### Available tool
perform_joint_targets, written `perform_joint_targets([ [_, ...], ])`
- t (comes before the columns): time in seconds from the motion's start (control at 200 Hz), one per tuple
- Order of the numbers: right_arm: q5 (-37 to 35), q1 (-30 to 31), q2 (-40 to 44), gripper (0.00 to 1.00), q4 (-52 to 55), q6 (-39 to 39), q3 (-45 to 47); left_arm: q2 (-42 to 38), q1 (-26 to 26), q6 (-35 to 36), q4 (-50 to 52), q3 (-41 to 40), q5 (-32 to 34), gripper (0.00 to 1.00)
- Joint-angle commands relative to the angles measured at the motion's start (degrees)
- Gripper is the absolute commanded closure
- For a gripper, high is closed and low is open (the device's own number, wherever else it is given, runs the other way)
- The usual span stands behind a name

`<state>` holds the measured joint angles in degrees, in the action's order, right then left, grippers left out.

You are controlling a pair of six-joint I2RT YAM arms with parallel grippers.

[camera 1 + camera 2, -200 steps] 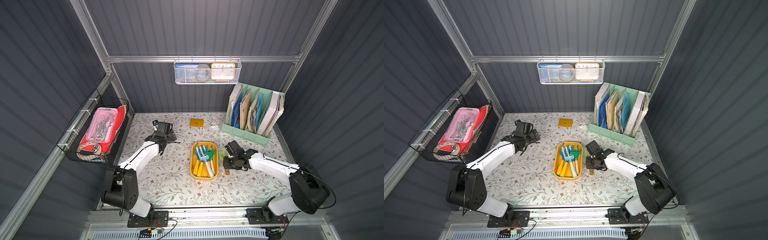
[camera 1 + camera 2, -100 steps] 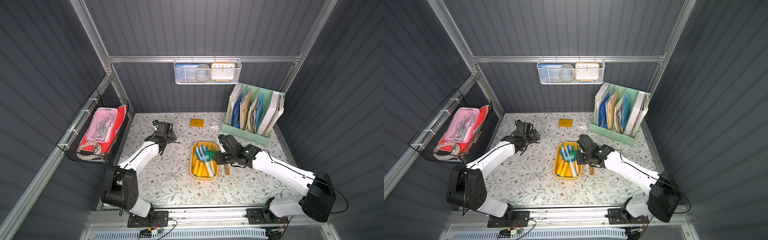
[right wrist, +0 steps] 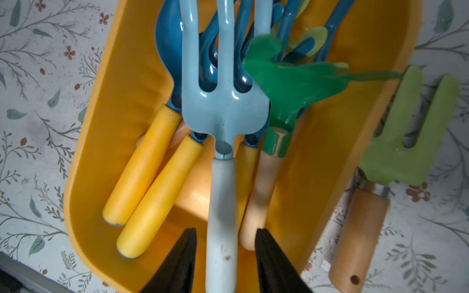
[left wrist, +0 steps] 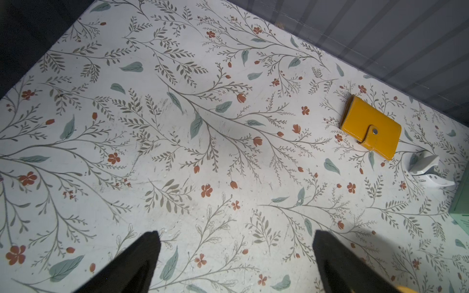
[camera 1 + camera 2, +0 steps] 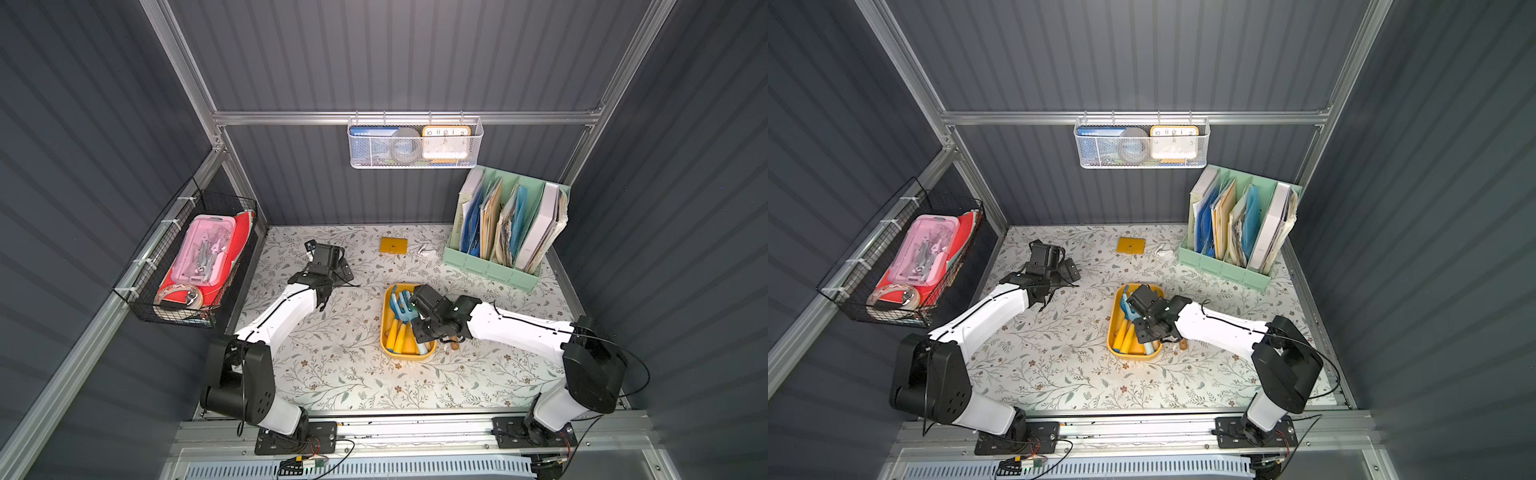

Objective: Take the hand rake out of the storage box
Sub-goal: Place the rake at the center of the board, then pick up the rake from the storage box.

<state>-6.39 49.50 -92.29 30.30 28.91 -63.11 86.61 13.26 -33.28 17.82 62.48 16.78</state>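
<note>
- The hand rake, which I take to be the pale-blue three-pronged tool, lies in the storage box, on top of the yellow-handled tools.
- Seen from the top views, its long axis runs along the box: prongs toward twelve o'clock, pale handle toward six.
- The right gripper straddles that handle near its end. Its jaws are partly open, with a sliver of gap on each side, and they hold nothing yet.
- To do this well, I judge: close squarely on the pale handle alone, then lift straight up so the prongs clear the blue heads beneath.
- The dark-green tool lies just beside it at three o'clock, and its wooden handle could get pinched too.
- A light-green fork lies outside the box, just beside it at about four o'clock.
- The left gripper is wide open and empty. It hangs over the bare table around ten o'clock, well apart.
</note>
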Motion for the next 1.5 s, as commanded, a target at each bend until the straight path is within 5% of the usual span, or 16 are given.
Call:
perform_joint_targets([
  [0.0,-4.8,-0.3,-0.6,0.57,-0.8,2.4,-1.2,-1.7,0.4,-0.5,1.2,-1.1,0.5,0.0],
  [0.41,-7.7,-3.0,-7.5,0.7,1.1,4.2,-5.0,-2.0,0.4,-0.2,1.7,-0.1,0.3,0.0],
  [1.236,-5.7,-3.9,-17.0,0.69,-2.2,5.4,-7.9,-2.3,0.4,0.0,1.6,0.1,0.9,0.0],
  [1.496,-5.7,-3.9,-15.5,0.79,-2.7,5.9,-7.0,-2.7,0.4,0.0,1.6,-0.4,1.1,0.0],
])
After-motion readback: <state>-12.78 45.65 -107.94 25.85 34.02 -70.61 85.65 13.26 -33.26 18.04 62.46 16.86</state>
